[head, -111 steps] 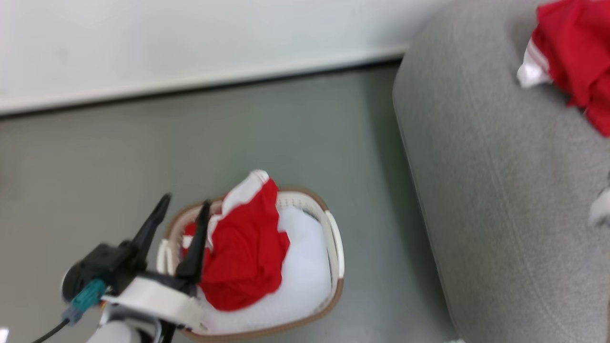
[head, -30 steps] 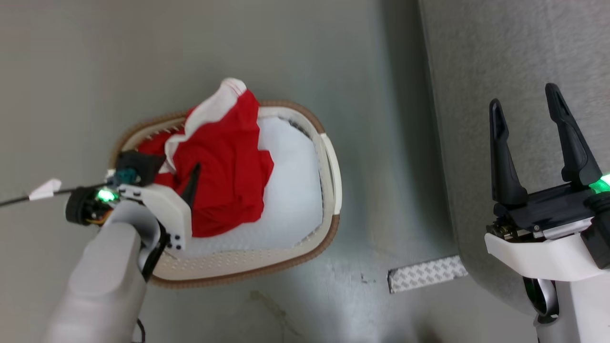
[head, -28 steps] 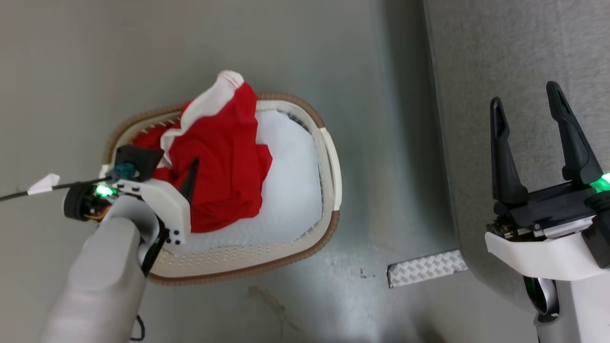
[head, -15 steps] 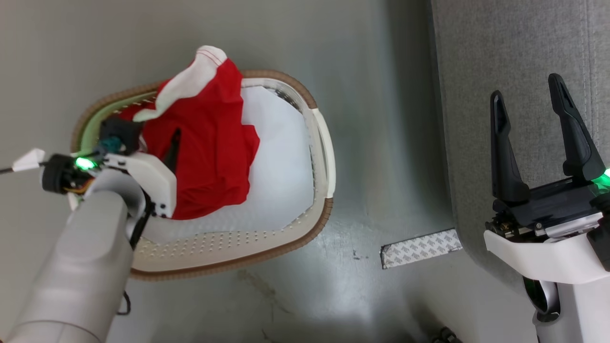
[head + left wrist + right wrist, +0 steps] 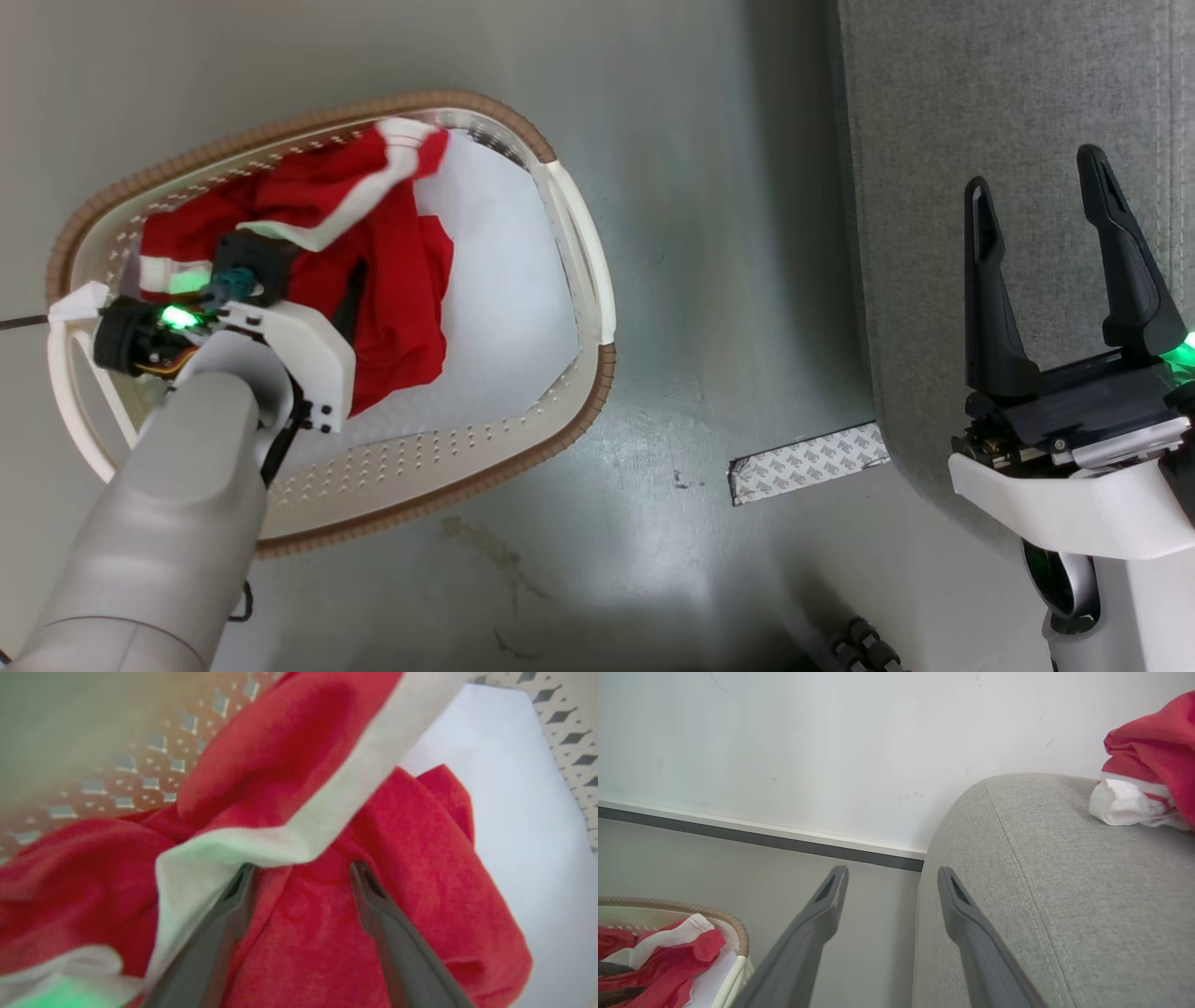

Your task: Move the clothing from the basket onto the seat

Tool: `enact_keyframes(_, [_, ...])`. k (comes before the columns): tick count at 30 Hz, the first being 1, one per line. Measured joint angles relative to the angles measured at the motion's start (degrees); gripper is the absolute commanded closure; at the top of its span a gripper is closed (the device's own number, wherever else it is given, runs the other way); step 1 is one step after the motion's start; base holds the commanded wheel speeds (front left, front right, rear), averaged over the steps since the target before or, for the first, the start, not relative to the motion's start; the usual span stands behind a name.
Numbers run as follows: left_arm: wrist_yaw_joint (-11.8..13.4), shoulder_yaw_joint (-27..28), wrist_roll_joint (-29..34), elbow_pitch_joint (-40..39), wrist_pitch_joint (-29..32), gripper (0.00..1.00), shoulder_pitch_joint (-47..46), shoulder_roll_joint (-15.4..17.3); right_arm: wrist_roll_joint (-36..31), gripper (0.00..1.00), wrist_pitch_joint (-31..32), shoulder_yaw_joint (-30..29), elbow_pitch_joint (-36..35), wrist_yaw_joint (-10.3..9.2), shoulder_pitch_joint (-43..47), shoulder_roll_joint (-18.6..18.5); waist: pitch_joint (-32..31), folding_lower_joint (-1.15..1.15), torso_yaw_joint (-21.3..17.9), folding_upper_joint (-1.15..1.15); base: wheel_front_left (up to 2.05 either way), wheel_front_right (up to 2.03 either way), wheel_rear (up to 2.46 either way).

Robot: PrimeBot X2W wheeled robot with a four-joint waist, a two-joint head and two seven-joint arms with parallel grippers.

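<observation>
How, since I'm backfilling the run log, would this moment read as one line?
phase: pre-grasp | left claw: open, pressed into clothing inside basket | right claw: open, empty, near seat

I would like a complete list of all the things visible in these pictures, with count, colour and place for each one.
basket: one, cream with brown rim, on the floor left of the seat
seat: one, grey woven fabric, right side of the head view
clothing in the basket: one heap, red with white trim, towards the basket's left side
clothing on the seat: one heap, red with white trim, far end of the seat
white sheet: one, white, lying flat in the basket under the clothing
patterned strip: one, grey-white, on the floor at the seat's foot
floor: grey
wall: white, dark line along its base
left gripper: dark fingers, open, tips pressed into the clothing in the basket
right gripper: dark fingers, open, at the seat's edge, holding nothing
</observation>
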Motion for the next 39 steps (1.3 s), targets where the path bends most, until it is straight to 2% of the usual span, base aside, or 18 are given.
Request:
enact_keyframes(6, [-0.1,-1.3,-0.1,1.1,-0.4,0.0,-0.7,0.2,0.6,0.0,0.0,0.1,-0.1,0.0,0.0,0.0,0.3,0.0,-0.6,0.0,0.0,0.0,0.0])
enact_keyframes(7, [-0.1,-1.6,-0.1,1.2,-0.4,0.18,-0.9,0.3,0.8,0.0,0.0,0.0,-0.1,0.0,0.0,0.0,0.5,0.0,-0.7,0.0,0.0,0.0,0.0])
enact_keyframes(8, [-0.1,-1.8,-0.1,1.4,-0.4,0.47,-0.9,0.3,0.8,0.0,0.0,-0.1,-0.2,0.0,0.0,0.0,0.6,0.0,-0.7,0.0,0.0,0.0,0.0])
enact_keyframes(9, [-0.1,-2.2,-0.1,1.5,-0.5,0.6,-1.0,0.4,0.8,0.0,0.0,-0.1,-0.2,0.0,0.0,0.0,0.7,0.0,-0.8,0.0,0.0,0.0,0.0])
enact_keyframes(10, [-0.1,-2.4,-0.1,1.7,-0.5,0.87,-1.0,0.4,0.8,0.0,0.0,-0.2,-0.2,0.0,0.0,0.0,0.9,0.0,-0.8,0.0,0.0,0.0,0.0])
enact_keyframes(11, [-0.2,-2.8,-0.1,1.8,-0.5,1.0,-1.1,0.4,0.9,0.0,0.0,-0.2,-0.2,0.0,0.0,0.0,1.0,0.0,-0.9,0.0,0.0,0.0,0.0])
enact_keyframes(17, [-0.2,-4.5,-0.2,2.5,-1.0,1.0,-1.3,0.1,0.9,0.0,0.0,-0.6,0.1,0.0,0.0,0.0,0.9,0.0,-0.7,0.0,0.0,0.0,0.0])
enact_keyframes(24, [-0.3,-5.5,-4.0,-0.1,-3.0,1.0,0.5,-1.4,1.1,0.0,0.0,-1.0,2.1,0.0,0.0,0.0,-2.2,0.0,0.3,0.0,0.0,0.0,0.0])
enact_keyframes(31, [-0.3,-7.1,-8.0,-7.6,-3.7,1.0,7.3,-1.1,1.1,0.0,0.0,-2.2,5.2,0.0,0.9,0.0,-8.5,0.0,1.8,0.0,0.0,0.0,0.0])
enact_keyframes(39, [-0.3,-3.7,-12.6,-20.6,-3.9,1.0,18.3,-1.0,1.0,0.0,0.0,-4.2,9.3,0.0,4.5,0.0,-18.1,-0.01,3.7,0.0,0.0,0.0,0.0])
